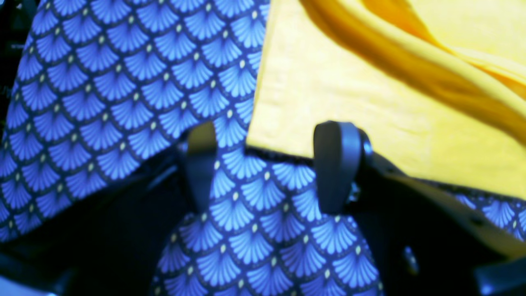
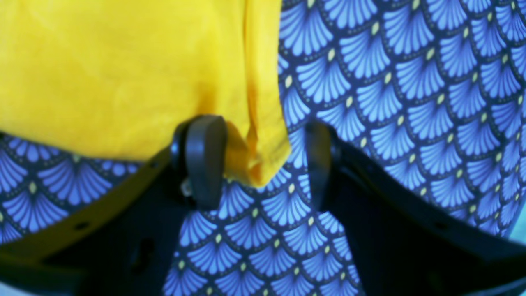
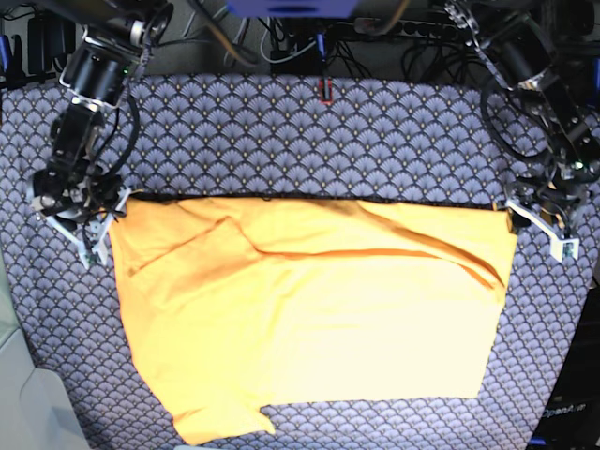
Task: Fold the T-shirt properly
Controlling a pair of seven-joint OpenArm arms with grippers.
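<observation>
The yellow-orange T-shirt lies spread on the fan-patterned tablecloth, with a raised fold ridge across its upper part. My right gripper is at the shirt's upper left corner in the base view. In the right wrist view it is open, with the shirt's corner lying between its fingers. My left gripper is at the upper right corner. In the left wrist view it is open, with the shirt's corner edge between its fingers and a thick fold behind.
Cables and the arm mounts crowd the far edge of the table. A small red mark sits on the cloth at the back middle. A pale surface shows beyond the table's near left edge.
</observation>
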